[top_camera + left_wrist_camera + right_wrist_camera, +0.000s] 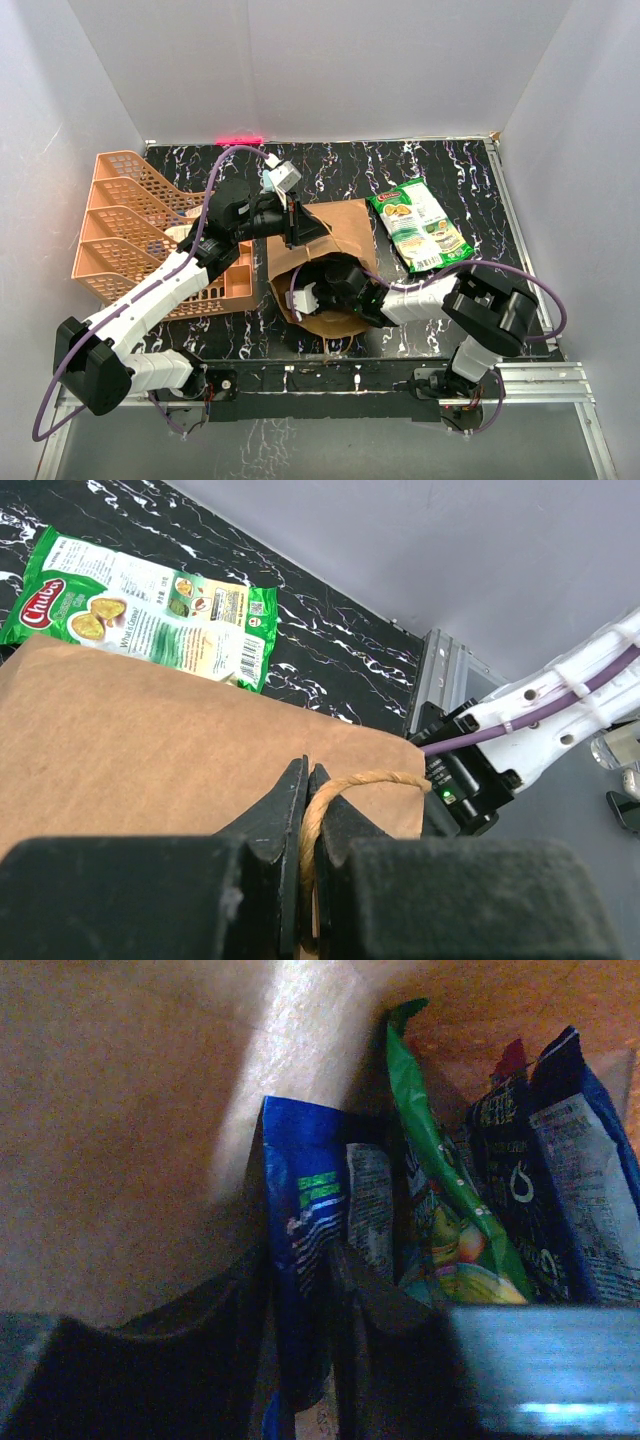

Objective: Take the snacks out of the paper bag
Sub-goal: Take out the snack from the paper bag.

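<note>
The brown paper bag [345, 235] lies on its side mid-table, mouth toward the arms. My left gripper [307, 780] is shut on its twisted paper handle [330, 798] at the bag's upper edge [292, 222]. My right gripper [298, 1290] is inside the bag's mouth [330, 285], closing on a dark blue packet [305, 1210]. Beside it in the bag stand a green packet [440, 1210] and another dark blue packet [570, 1180]. One green snack packet [418, 224] lies flat on the table right of the bag; it also shows in the left wrist view [140, 605].
An orange lattice organizer [140, 225] stands at the left, against my left arm. The black marbled tabletop [450, 165] is walled on three sides by white panels. A metal rail [520, 375] runs along the near edge.
</note>
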Controlling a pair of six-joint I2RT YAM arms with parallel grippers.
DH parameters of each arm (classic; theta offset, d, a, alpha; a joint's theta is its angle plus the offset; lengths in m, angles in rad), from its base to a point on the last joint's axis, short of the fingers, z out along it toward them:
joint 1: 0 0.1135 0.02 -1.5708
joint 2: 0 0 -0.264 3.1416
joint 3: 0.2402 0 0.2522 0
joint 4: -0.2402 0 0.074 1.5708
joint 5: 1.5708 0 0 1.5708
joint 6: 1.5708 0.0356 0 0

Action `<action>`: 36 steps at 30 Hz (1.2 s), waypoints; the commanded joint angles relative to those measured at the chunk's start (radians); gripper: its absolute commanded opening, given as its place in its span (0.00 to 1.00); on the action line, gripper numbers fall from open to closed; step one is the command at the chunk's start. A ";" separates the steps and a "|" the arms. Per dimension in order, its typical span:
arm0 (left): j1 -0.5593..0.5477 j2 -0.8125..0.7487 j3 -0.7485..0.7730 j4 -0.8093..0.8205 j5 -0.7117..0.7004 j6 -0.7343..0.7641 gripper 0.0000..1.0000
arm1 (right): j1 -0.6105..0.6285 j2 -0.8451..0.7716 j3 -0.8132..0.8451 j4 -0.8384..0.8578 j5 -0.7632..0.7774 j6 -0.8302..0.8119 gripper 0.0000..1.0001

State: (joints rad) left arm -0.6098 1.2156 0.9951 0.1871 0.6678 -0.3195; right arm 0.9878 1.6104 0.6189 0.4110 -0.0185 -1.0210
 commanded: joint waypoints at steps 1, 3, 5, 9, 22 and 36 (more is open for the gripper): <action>0.011 -0.036 0.023 0.040 0.014 0.000 0.00 | -0.015 0.017 0.052 0.111 0.020 -0.010 0.26; 0.012 -0.033 0.022 0.040 0.013 -0.001 0.00 | -0.014 -0.002 0.068 0.062 0.016 0.011 0.18; 0.015 -0.030 0.022 0.042 0.015 -0.004 0.00 | -0.014 -0.035 0.085 -0.002 0.004 0.051 0.11; 0.022 -0.029 0.018 0.047 0.009 -0.008 0.00 | -0.014 -0.133 0.095 -0.127 -0.051 0.155 0.07; 0.041 -0.007 0.015 0.038 -0.017 -0.002 0.00 | 0.020 -0.687 0.018 -0.421 -0.258 0.509 0.07; 0.043 0.013 0.022 0.012 -0.040 0.018 0.00 | 0.020 -0.953 0.486 -1.009 -0.178 1.214 0.07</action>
State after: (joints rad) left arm -0.5770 1.2240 0.9951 0.1993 0.6350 -0.3202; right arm 1.0042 0.6598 0.9268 -0.4343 -0.3222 -0.1120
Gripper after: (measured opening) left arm 0.007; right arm 0.077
